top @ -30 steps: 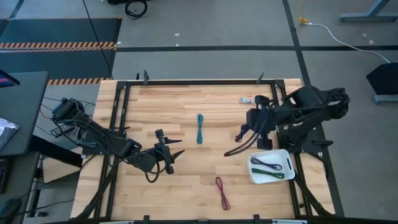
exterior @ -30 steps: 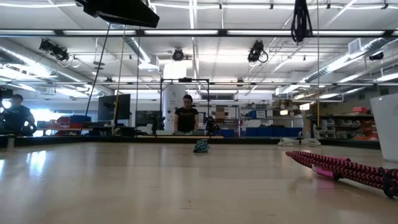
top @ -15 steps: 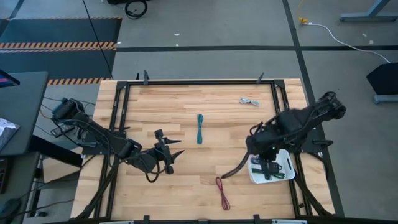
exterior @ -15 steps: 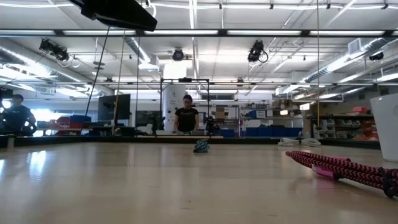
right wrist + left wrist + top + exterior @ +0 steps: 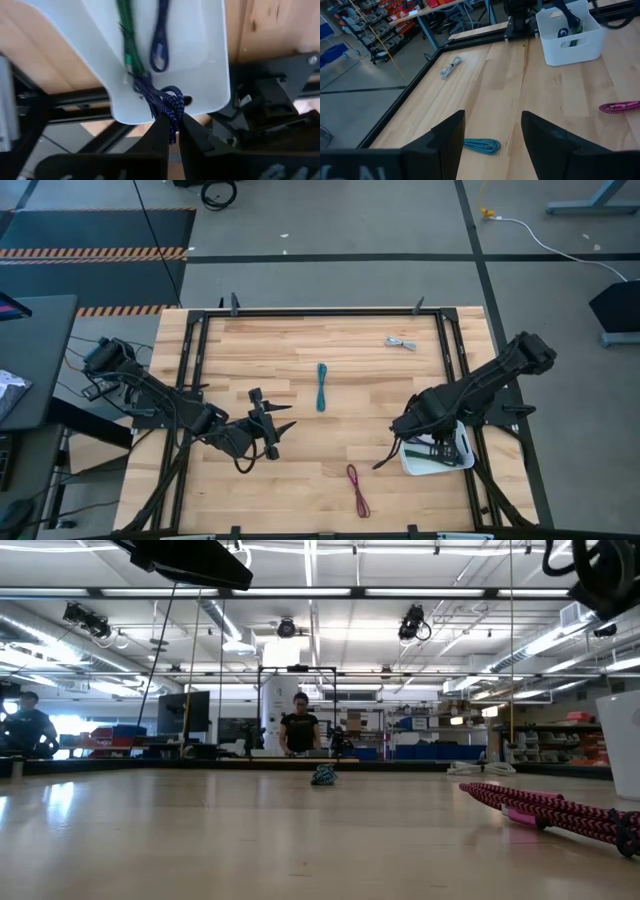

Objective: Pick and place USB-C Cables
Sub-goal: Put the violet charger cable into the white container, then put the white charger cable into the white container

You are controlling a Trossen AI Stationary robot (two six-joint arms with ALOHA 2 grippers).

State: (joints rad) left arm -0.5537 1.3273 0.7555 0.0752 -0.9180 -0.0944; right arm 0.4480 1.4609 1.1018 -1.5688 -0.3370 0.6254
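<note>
My right gripper is raised over the white bin at the table's near right and is shut on a dark blue braided cable. In the high view this cable is hidden under the arm. A green cable and a dark purple one lie in the bin. The teal cable, the pale grey cable and the maroon cable lie flat on the wood. My left gripper waits open, near left of the teal cable. My right gripper pinches the blue cable's bunched, looped end between its two fingers, coming from above and pointing down. The cable is lifted clear of the table. Its free length hangs below the fingers into the white bin, slack.
The bin stands beside the black frame rail along the right edge. In the low view the maroon cable lies close at the right, the teal one far off. Bare wood spreads across the table's middle and left. A person stands in the room beyond.
My right arm swung from the table's far right toward the near edge, carrying the blue cable to above the bin. The cable stayed in the shut fingers. The grey cable, partly covered before, now shows whole.
</note>
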